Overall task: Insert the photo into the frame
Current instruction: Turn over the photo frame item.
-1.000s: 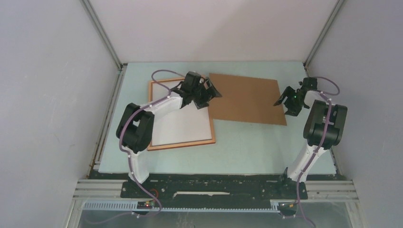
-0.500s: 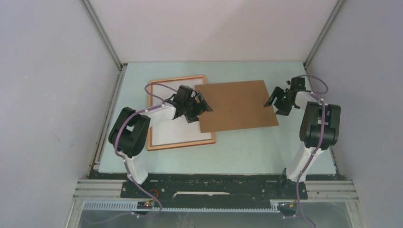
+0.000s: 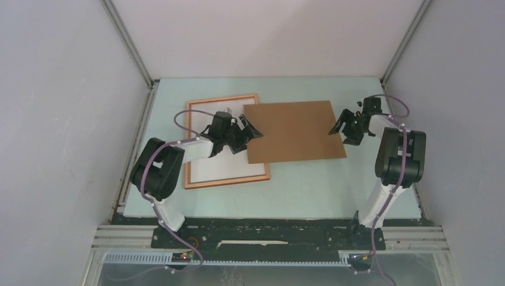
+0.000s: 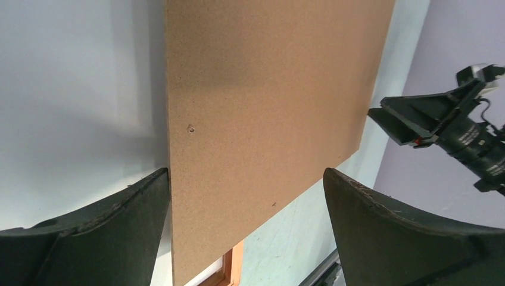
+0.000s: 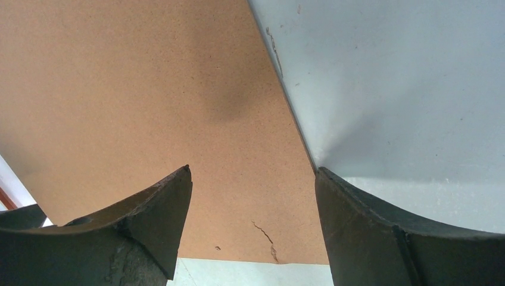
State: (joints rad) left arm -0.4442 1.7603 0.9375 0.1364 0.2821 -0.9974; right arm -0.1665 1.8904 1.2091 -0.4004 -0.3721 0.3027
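The reddish-brown frame (image 3: 223, 98) lies flat at the table's left with a white sheet (image 3: 220, 167) inside it; no sunset print shows. The plain brown backing board (image 3: 295, 131) lies to its right, its left edge over the frame's right rail. My left gripper (image 3: 250, 136) is open at the board's left edge, and in the left wrist view its jaws (image 4: 245, 179) straddle the board (image 4: 268, 101) above a frame corner (image 4: 232, 268). My right gripper (image 3: 339, 136) is open at the board's right edge, and in the right wrist view (image 5: 253, 173) it hangs over the board's corner (image 5: 149, 101).
Grey enclosure walls stand close on the left, right and back. A metal rail (image 3: 134, 149) runs along the table's left edge. The pale table surface (image 3: 309, 185) lies between the board and the arm bases.
The backing board has slid left and turned, now overlapping the frame's right rail. My left gripper drew back left and nearer. My right gripper followed the board left.
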